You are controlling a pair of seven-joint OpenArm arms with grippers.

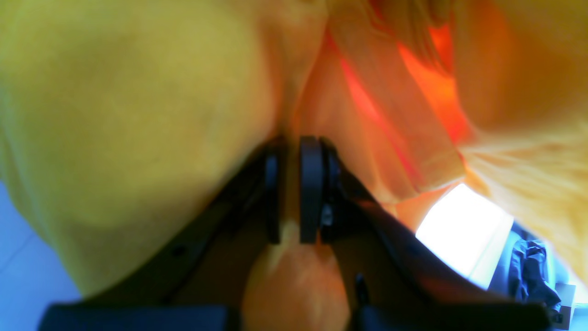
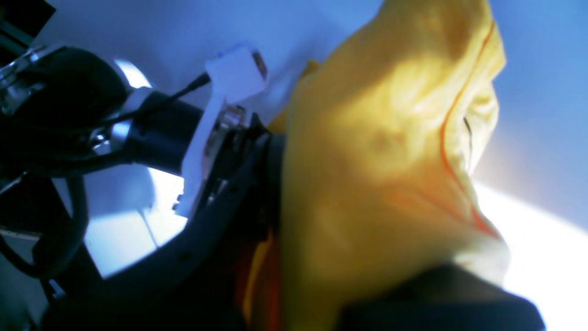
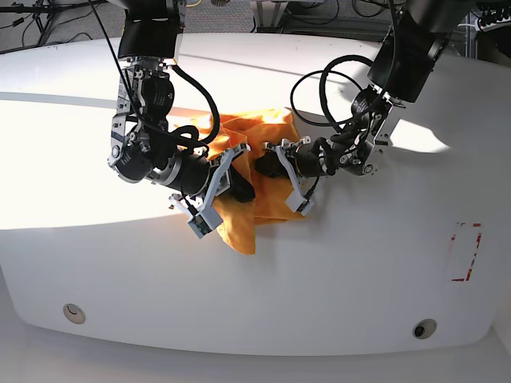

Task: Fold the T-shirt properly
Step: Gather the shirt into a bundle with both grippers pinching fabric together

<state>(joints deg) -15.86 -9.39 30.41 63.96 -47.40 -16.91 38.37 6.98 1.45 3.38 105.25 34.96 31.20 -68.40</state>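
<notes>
The orange-yellow T-shirt (image 3: 254, 209) hangs bunched between both arms above the white table, one corner drooping toward the table front. My left gripper (image 1: 290, 151) is shut on a fold of the T-shirt (image 1: 138, 105), cloth pinched between its black pads; in the base view it (image 3: 267, 163) sits at the shirt's right side. My right gripper (image 3: 242, 189) holds the shirt's left side. In the right wrist view the T-shirt (image 2: 376, 174) drapes over the fingers and hides the jaws, with the other arm's wrist (image 2: 183, 124) close beside it.
The white table (image 3: 335, 279) spreads wide around the shirt. A red-outlined rectangle (image 3: 465, 252) is marked near its right edge. Two round fittings (image 3: 73, 313) sit along the front edge. Black cables (image 3: 319, 88) loop behind the left arm.
</notes>
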